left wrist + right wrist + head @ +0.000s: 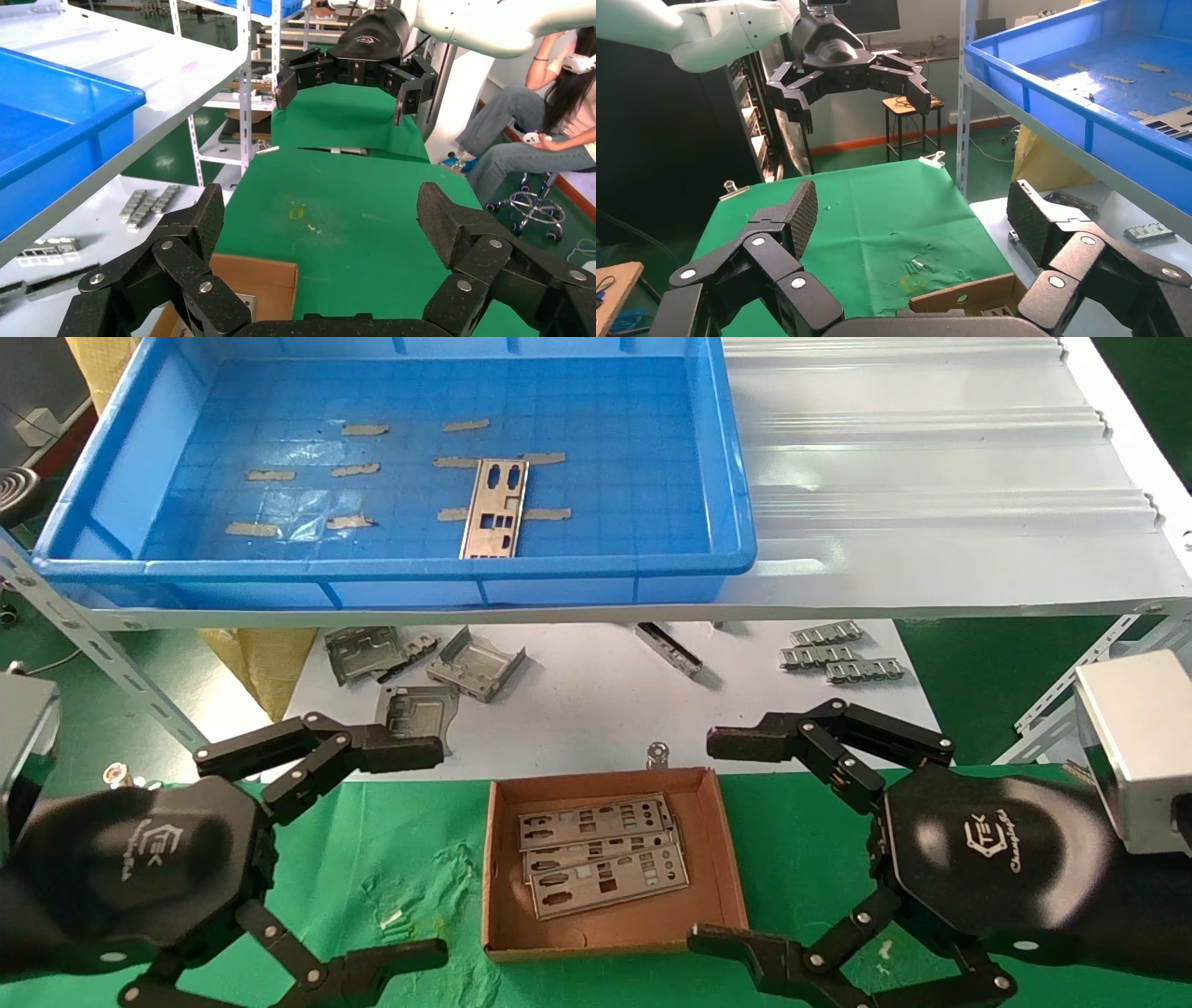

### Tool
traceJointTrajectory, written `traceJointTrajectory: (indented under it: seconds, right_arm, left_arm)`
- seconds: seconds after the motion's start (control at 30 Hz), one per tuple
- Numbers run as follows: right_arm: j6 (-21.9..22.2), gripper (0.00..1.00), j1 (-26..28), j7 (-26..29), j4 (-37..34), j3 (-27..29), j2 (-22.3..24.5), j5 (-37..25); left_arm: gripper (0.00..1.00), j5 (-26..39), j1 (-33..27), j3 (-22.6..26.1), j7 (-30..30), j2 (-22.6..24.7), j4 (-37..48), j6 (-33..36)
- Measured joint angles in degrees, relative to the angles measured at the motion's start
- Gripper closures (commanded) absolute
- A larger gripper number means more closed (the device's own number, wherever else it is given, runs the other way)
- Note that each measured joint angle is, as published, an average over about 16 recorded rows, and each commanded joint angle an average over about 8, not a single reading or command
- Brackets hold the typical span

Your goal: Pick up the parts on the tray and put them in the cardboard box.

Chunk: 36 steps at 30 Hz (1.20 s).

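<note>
One silver plate (494,509) with port cut-outs lies in the blue tray (391,581) on the upper shelf; it also shows in the right wrist view (1169,121). The brown cardboard box (610,937) sits on the green cloth below and holds three stacked plates (601,855). My left gripper (438,854) is open and empty, left of the box. My right gripper (715,840) is open and empty, right of the box. Both hang low over the cloth, well below the tray. A box corner shows in the left wrist view (260,286) and the right wrist view (961,295).
Bent grey brackets (424,668) and ridged silver clips (838,654) lie on the white sheet under the shelf. A white corrugated sheet (931,477) covers the shelf right of the tray. Shelf posts (93,645) stand at the sides. A seated person (541,133) is beyond the table.
</note>
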Motion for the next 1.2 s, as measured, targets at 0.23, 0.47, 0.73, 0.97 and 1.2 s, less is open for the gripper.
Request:
traceJointTrajectory:
  seconds: [0.23, 0.47, 0.73, 0.97, 1.2]
  right_arm:
    - [0.0, 0.00, 0.0, 0.0, 0.0, 0.0, 0.0, 0.0]
    - [0.0, 0.00, 0.0, 0.0, 0.0, 0.0, 0.0, 0.0]
    - [0.0, 0.00, 0.0, 0.0, 0.0, 0.0, 0.0, 0.0]
    - [0.0, 0.00, 0.0, 0.0, 0.0, 0.0, 0.0, 0.0]
    - [0.0, 0.00, 0.0, 0.0, 0.0, 0.0, 0.0, 0.0]
  left_arm:
    - [0.00, 0.0, 0.0, 0.0, 0.0, 0.0, 0.0, 0.0]
    - [0.00, 0.0, 0.0, 0.0, 0.0, 0.0, 0.0, 0.0]
    - [0.00, 0.0, 0.0, 0.0, 0.0, 0.0, 0.0, 0.0]
    - [0.00, 0.0, 0.0, 0.0, 0.0, 0.0, 0.0, 0.0]
    - [0.00, 0.0, 0.0, 0.0, 0.0, 0.0, 0.0, 0.0]
